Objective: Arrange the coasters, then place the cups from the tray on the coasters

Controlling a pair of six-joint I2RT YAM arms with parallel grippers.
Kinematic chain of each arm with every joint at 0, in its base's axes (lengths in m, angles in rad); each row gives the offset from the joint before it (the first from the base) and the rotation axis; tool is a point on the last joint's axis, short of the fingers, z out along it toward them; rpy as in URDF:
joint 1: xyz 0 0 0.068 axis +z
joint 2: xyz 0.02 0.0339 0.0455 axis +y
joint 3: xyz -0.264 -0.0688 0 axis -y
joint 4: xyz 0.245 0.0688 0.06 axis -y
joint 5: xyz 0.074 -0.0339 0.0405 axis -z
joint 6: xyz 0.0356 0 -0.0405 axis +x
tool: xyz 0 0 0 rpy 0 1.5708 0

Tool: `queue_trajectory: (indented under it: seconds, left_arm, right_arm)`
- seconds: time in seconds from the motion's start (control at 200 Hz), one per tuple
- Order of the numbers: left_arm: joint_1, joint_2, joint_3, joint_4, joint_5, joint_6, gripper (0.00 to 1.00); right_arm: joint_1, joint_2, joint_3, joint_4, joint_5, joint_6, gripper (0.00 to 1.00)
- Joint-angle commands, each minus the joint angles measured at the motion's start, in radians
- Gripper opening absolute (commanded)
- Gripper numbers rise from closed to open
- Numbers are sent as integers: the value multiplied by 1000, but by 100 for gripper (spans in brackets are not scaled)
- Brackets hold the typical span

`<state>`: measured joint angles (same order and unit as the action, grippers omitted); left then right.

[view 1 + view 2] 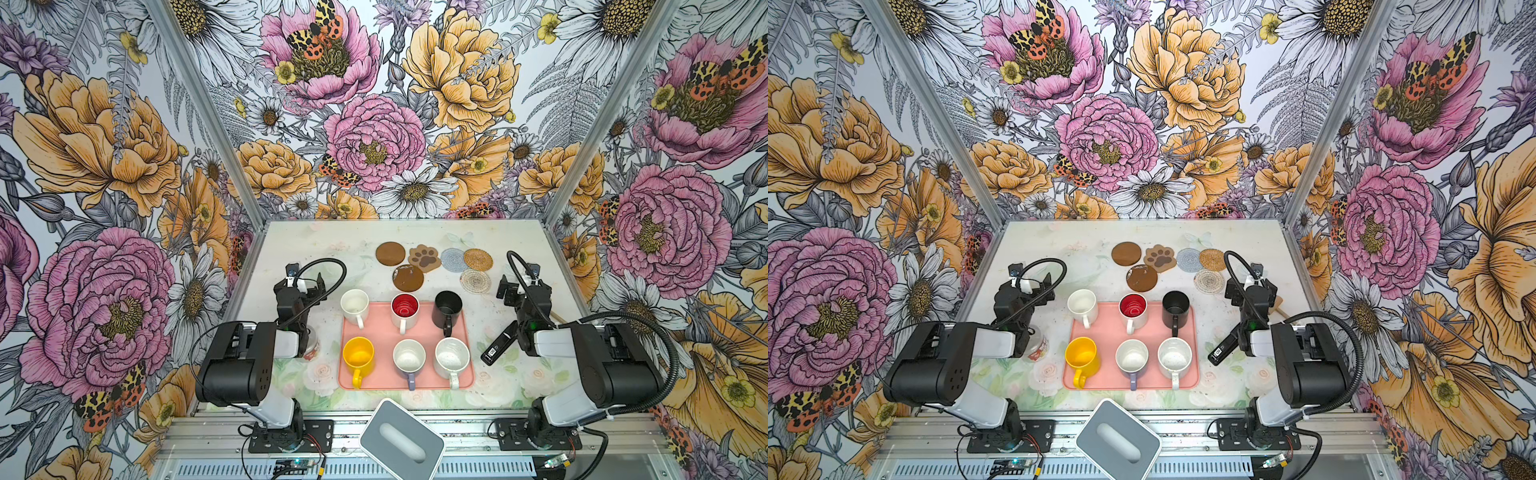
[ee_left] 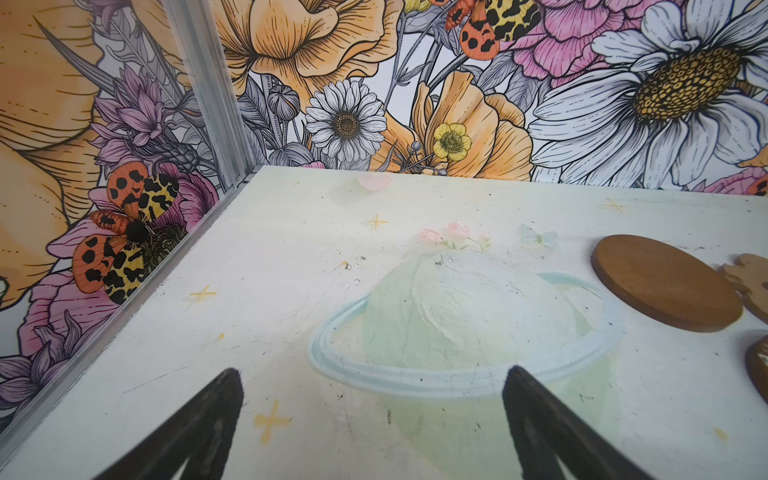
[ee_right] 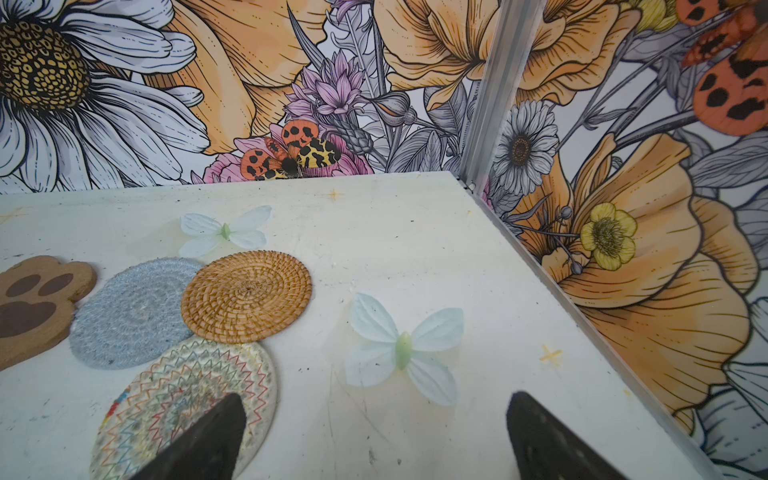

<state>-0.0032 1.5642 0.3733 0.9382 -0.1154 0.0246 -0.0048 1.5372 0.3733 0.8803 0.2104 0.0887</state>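
Note:
Six coasters lie bunched at the table's back: brown disc (image 1: 390,253), paw print (image 1: 424,259), grey-blue woven (image 1: 453,259), rattan (image 1: 478,259), pale lacy round (image 1: 475,281), second brown disc (image 1: 408,277). The pink tray (image 1: 386,332) holds the cups: cream-white (image 1: 354,303), red-inside (image 1: 404,307), black (image 1: 447,307), yellow (image 1: 358,353), lavender (image 1: 409,357), speckled (image 1: 451,355). My left gripper (image 1: 303,283) (image 2: 372,399) hovers open left of the coasters, over bare table. My right gripper (image 1: 519,286) (image 3: 374,419) is open beside the lacy round (image 3: 187,399), holding nothing.
A grey-white box with an oval slot (image 1: 401,440) sits at the front edge. A small jar (image 1: 311,347) stands under the left arm. A black stick-like device (image 1: 496,347) lies right of the tray. Flowered walls close in left, back and right.

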Motion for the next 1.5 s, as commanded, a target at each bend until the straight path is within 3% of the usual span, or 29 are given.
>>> queue_trajectory:
  seconds: [0.0, 0.666, 0.806, 0.936, 1.156, 1.321, 1.491]
  left_arm:
    - [1, -12, 4, 3, -20, -17, 99]
    - [3, -12, 5, 3, -12, -19, 98]
    - [3, -83, 91, -223, -7, -17, 89]
    - [-3, -156, 233, -517, -16, -26, 89]
    - [-33, -256, 355, -726, 98, -139, 87]
    - [-107, -286, 526, -1006, 177, -185, 81]
    - [-240, -276, 689, -1100, 182, -288, 82]
  right_arm:
    - [5, 5, 2, 36, 8, 13, 99]
    - [6, 3, -1, 39, 10, 11, 96]
    - [6, -60, 8, -29, 51, 27, 95]
    - [6, -192, 28, -176, 68, 28, 93]
    - [7, -376, 175, -587, -5, 81, 92]
    - [32, -336, 391, -951, -98, 107, 82]
    - [86, -223, 570, -1130, -178, 119, 75]
